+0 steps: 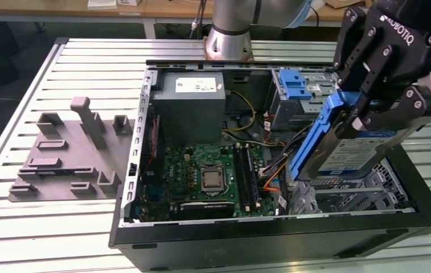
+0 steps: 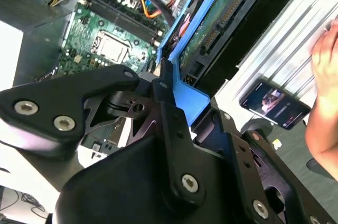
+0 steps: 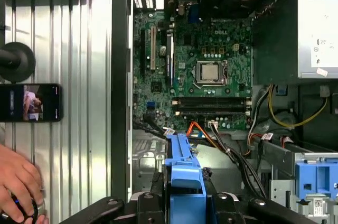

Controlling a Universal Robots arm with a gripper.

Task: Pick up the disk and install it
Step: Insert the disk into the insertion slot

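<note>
Hand (image 1: 367, 111) clamped on disk (image 1: 352, 151), tilted above open computer case (image 1: 276, 227); cables (image 3: 232, 150) beneath hand could snag disk.

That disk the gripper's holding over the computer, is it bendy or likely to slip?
The disk looks like a rigid metal slab, so probably stiff and heavy for its size. The gripper is clamped on its blue plastic bracket, which may flex or slide slightly. Its exposed circuit board suggests fragility.

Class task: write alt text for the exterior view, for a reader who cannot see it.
A black robot gripper holds the disk, a silver drive in a blue bracket, tilted above the open computer case at the exterior view's right. Inside lie a green motherboard and a grey power supply; a grey fixture sits left.
</note>
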